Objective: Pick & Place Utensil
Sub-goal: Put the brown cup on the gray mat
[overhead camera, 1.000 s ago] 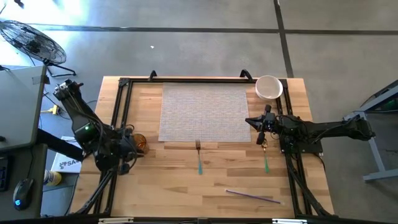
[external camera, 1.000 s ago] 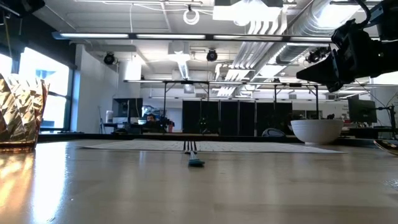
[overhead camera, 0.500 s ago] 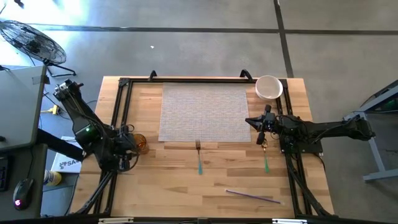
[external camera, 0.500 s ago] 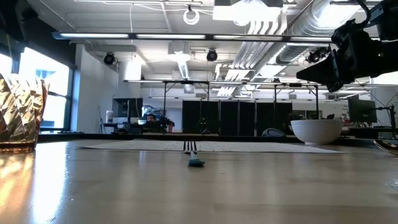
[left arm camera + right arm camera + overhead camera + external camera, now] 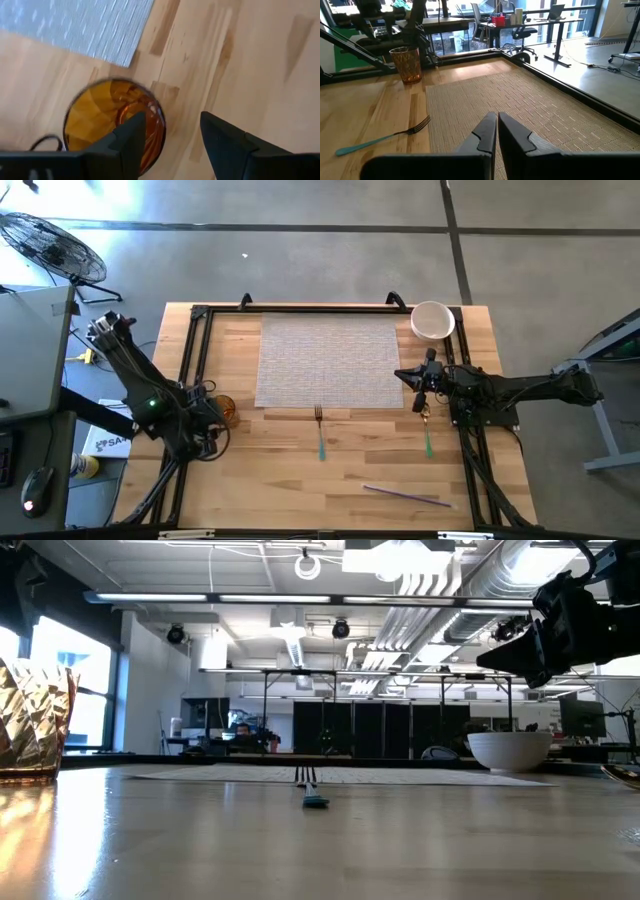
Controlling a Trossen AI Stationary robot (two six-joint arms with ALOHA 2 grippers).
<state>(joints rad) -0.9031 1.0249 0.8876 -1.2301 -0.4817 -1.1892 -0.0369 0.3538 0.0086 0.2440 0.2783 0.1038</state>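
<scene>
A fork [image 5: 320,432] with a teal handle lies flat on the wood just near of the woven placemat [image 5: 330,360]; it also shows in the low view [image 5: 312,790] and the right wrist view [image 5: 385,137]. A second teal-handled utensil [image 5: 427,435] lies near the right arm. My left gripper [image 5: 172,132] is open and points steeply down over the table's left part, one finger above the rim of an amber glass [image 5: 115,125], touching nothing. My right gripper [image 5: 497,130] is shut and empty, held level above the placemat's right edge.
A white bowl [image 5: 433,320] stands at the far right corner. A thin purple stick [image 5: 405,495] lies near the front edge. The amber glass [image 5: 224,410] stands left of the placemat. A black frame [image 5: 195,360] runs along the table's sides. Bare wood lies between fork and glass.
My left gripper has sunk a little and tipped further downward over the amber glass. The right arm, the fork and the other things have kept still.
</scene>
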